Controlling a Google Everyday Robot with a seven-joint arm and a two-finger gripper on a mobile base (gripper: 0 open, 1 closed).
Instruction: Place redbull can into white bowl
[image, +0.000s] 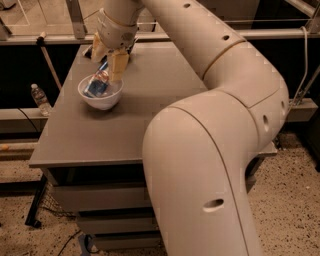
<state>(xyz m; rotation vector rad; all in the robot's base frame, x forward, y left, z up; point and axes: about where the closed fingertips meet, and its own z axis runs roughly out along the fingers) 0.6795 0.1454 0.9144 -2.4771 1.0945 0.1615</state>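
The redbull can, blue and silver, lies tilted inside the white bowl at the left of the grey table. Its lower end rests in the bowl and its upper end points up toward my gripper. My gripper hangs just above the bowl's far rim. Its two tan fingers are spread apart on either side of the can's upper end, and the jaws look open, not squeezing the can.
My large white arm fills the right and front of the view and hides the table's right half. A clear plastic bottle stands on a ledge left of the table. A dark object lies behind the gripper. Rails run behind the table.
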